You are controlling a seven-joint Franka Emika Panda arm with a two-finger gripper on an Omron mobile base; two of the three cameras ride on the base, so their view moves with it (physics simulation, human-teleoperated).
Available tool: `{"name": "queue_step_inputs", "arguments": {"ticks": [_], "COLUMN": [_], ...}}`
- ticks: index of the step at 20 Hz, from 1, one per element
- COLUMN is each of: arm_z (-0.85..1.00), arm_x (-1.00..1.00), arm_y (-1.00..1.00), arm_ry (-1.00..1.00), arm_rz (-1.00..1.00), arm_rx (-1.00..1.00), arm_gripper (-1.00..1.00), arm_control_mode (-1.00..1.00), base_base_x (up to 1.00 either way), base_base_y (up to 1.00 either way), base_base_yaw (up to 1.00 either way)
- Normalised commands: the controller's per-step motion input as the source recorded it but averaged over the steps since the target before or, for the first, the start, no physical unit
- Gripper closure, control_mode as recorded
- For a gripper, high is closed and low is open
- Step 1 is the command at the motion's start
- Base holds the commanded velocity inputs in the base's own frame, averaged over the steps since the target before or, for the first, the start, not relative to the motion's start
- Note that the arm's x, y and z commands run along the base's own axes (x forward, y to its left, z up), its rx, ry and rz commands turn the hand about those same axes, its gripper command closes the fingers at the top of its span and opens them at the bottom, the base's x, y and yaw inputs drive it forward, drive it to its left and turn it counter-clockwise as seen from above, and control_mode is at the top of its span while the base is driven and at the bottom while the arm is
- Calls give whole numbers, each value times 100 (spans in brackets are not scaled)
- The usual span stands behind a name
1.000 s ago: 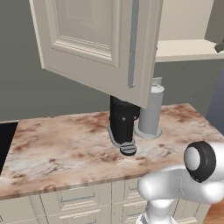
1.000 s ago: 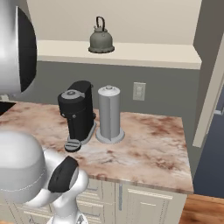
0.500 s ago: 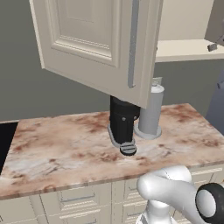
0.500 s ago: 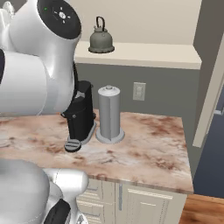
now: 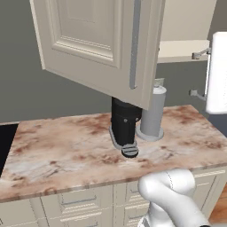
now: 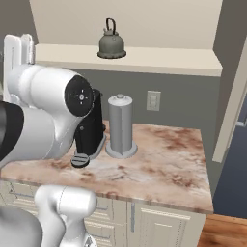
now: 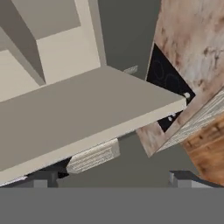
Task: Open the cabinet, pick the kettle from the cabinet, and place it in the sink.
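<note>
The cream cabinet stands open, its left door (image 5: 93,40) with a silver bar handle (image 5: 135,44) swung out over the counter. On the cabinet's shelf (image 6: 144,57) sits the small grey-green kettle (image 6: 112,43), upright and untouched. My gripper (image 5: 197,74) is at the right edge of the left base view, at shelf height, fingers pointing left. It is open and holds nothing. In the hand view the fingertips (image 7: 43,177) stand wide apart around the gripper's middle (image 7: 113,179), facing the door's edge (image 7: 87,113). The sink is out of view.
A black coffee machine (image 5: 124,126) and a grey paper-towel holder (image 5: 152,113) stand on the marble counter (image 5: 66,150) under the shelf. The black cooktop (image 5: 5,144) lies at the counter's left end. The right cabinet door (image 6: 236,96) hangs open. My big white arm (image 6: 43,116) fills the left foreground.
The hand has moved further left into the left base view. The hand still hangs at shelf height by the open cabinet. Kettle and counter things have not moved.
</note>
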Motion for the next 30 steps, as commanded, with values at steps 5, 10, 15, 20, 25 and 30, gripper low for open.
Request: {"name": "queue_step_inputs", "arguments": {"ticks": [5,10,15,20,25,30], "arm_z": [0,3,22,18,0,0], "arm_x": [26,25,22,20,49,78], "arm_y": [-7,-12,0,-12,-19,-14], "arm_ry": [0,-2,-1,0,5,12], "arm_rz": [1,8,12,14,10,8], "arm_rx": [7,5,0,-5,-4,-1], "arm_gripper": [-100,-100,-100,-100,-100,-100], "arm_control_mode": [-100,-100,-100,-100,-100,-100], "base_base_x": [0,0,0,0,0,0], "base_base_y": [0,0,0,0,0,0], "base_base_yaw": [0,0,0,0,0,0]}}
